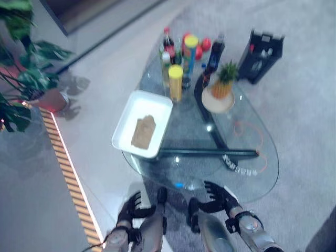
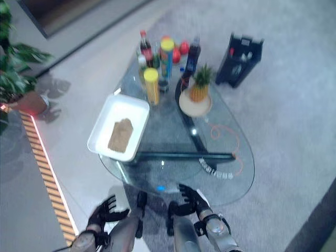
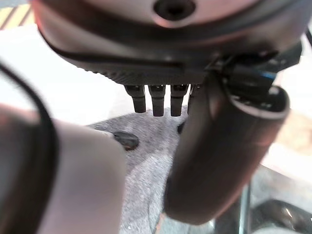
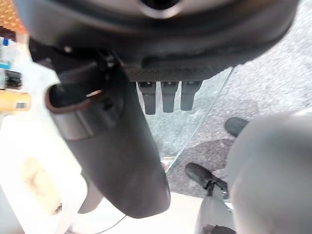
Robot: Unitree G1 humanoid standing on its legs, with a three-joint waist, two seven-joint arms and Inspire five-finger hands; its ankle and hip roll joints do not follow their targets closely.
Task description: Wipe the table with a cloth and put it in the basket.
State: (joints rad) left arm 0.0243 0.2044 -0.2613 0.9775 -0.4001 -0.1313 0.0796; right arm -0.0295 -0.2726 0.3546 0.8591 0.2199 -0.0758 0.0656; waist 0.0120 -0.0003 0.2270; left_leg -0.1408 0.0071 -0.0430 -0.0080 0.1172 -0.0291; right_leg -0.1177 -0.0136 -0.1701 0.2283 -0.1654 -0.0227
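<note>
A brown cloth (image 1: 143, 132) lies flat inside the white rectangular basket (image 1: 126, 118), which stands on the left part of the glass table (image 1: 189, 131). The left hand (image 1: 132, 207) hangs low before the table's near edge, open with relaxed fingers and holding nothing. The right hand (image 1: 218, 198) hovers at the near rim of the glass, also open and bare. Both hands are well short of the basket. In the left wrist view the fingers (image 3: 158, 100) reach out over grey carpet. In the right wrist view the fingers (image 4: 168, 96) point at the glass edge.
Bottles and cans (image 1: 181, 52) crowd the far end of the table, beside a pineapple on a plate (image 1: 223, 84). An orange cord (image 1: 252, 142) lies at the right. A black case (image 1: 261, 55) stands on the carpet beyond. A potted plant (image 1: 26, 79) is at the left.
</note>
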